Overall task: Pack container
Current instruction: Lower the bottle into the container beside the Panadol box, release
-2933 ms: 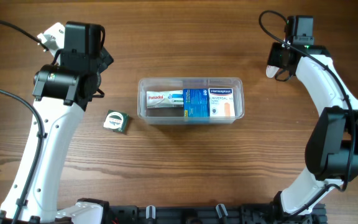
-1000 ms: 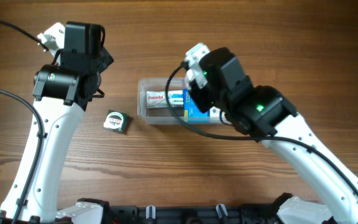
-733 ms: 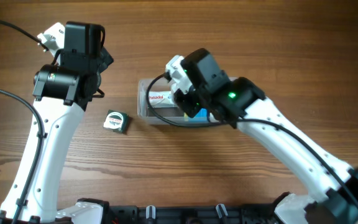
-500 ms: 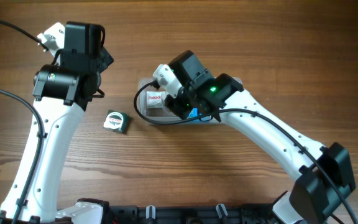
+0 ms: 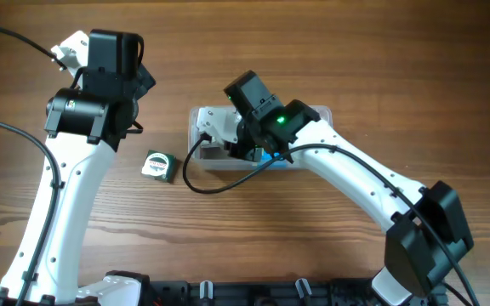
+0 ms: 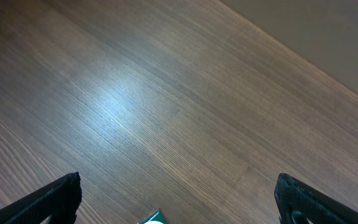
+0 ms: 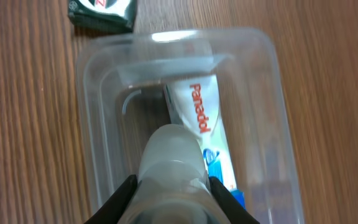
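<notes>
Right claw [image 7: 169, 163] hangs over the container [image 7: 92, 124], hiding part of the Panadol box [image 7: 201, 115].

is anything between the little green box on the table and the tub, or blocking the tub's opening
Only bare table lies between the small green box and the container. The opening is not free, though: the right gripper hangs above the end nearest the box, by the Panadol pack.
</notes>
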You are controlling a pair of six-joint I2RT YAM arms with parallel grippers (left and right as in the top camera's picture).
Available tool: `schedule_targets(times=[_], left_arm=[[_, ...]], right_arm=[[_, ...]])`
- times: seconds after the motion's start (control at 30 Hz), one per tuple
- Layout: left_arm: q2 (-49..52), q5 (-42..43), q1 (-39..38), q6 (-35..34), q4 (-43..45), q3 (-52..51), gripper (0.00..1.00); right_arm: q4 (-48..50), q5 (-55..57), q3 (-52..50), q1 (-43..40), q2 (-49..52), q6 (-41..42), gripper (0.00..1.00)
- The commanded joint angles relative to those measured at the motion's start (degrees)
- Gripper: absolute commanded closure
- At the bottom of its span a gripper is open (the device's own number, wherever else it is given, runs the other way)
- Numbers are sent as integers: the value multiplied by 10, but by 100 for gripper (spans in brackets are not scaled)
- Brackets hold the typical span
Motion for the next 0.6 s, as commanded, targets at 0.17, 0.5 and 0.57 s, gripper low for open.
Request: schedule_targets(times=[0.17,0.5,0.57], left_arm=[[-2,-9,2,-1,1,4,0],[-2,-9,2,-1,1,4,0],[-2,-9,2,-1,1,4,0]], right_arm=[[-3,-77,4,2,7,-20,93],[-17,-78,3,2,7,-22,92],[-16,-78,3,2,7,-22,92]])
